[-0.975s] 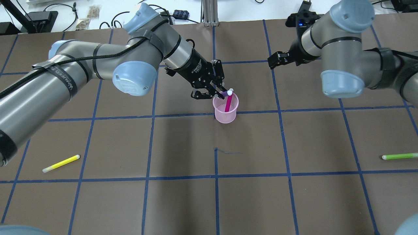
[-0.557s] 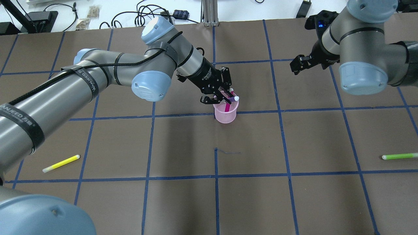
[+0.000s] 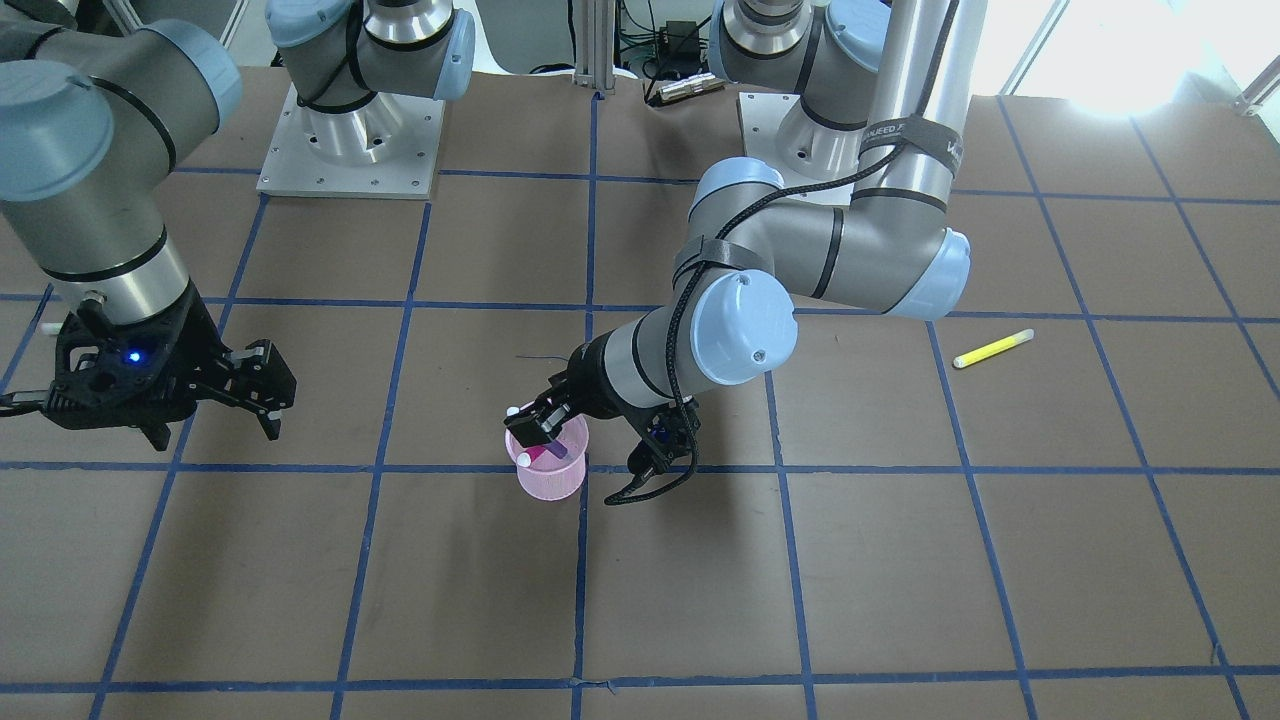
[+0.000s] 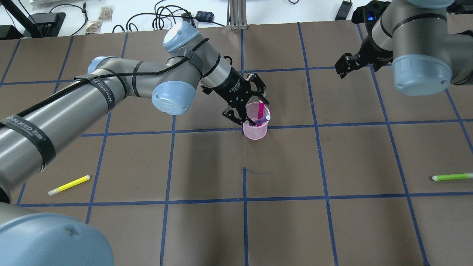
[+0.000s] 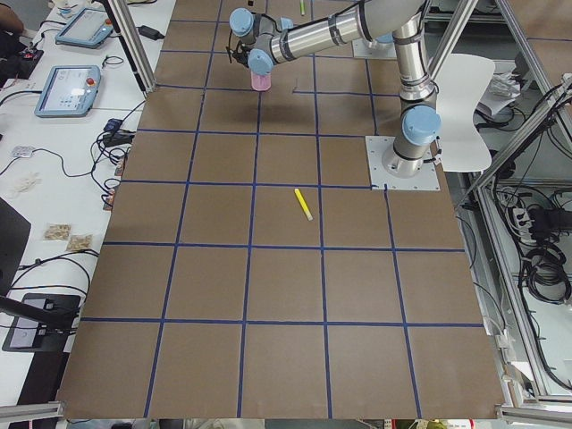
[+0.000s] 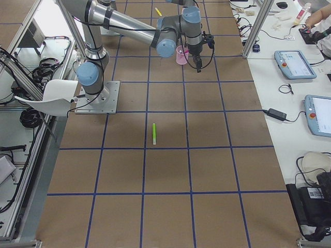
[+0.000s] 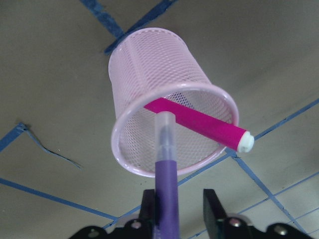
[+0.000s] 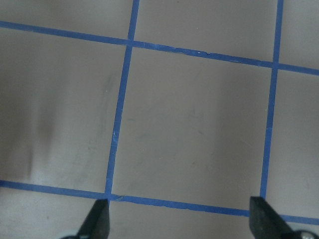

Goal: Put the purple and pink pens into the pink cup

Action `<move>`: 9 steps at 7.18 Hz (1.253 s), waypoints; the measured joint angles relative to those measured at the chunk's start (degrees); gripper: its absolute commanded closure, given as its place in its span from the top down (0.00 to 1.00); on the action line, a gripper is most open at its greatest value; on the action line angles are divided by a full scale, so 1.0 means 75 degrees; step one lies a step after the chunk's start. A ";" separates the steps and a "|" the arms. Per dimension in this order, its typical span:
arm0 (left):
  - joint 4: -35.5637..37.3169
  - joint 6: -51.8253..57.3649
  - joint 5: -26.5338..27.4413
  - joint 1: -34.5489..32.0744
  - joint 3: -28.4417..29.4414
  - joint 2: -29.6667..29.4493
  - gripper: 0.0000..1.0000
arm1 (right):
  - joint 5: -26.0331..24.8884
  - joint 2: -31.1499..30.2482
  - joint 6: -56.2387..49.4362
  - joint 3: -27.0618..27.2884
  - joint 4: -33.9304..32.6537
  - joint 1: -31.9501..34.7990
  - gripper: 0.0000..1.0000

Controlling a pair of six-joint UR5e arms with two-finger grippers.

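Note:
A pink mesh cup (image 4: 255, 131) stands upright near the table's middle; it also shows in the left wrist view (image 7: 149, 74) and the front view (image 3: 550, 485). A pink pen (image 4: 261, 109) leans inside it, white cap up (image 7: 199, 122). My left gripper (image 4: 257, 112) hangs over the cup's rim with its jaws apart. The purple pen (image 7: 167, 184) lies between the fingers against one of them, its front end inside the cup (image 4: 261, 119). My right gripper (image 4: 343, 70) is open and empty, well to the right of the cup, over bare table (image 8: 182, 214).
A yellow pen (image 4: 69, 184) lies near the front left of the table, a green pen (image 4: 452, 177) near the front right edge. Blue tape lines grid the brown table. Cables and boxes lie beyond the far edge.
My left gripper came down over the cup with the purple pen and its jaws spread apart; the pen's end now sits in the cup. My right arm drew back to the far right.

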 measured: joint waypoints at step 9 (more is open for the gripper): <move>-0.3218 0.5999 0.3191 0.1201 0.0438 0.2619 1.00 | 0.0076 -0.1093 0.1246 -0.1512 0.3650 0.1052 1.00</move>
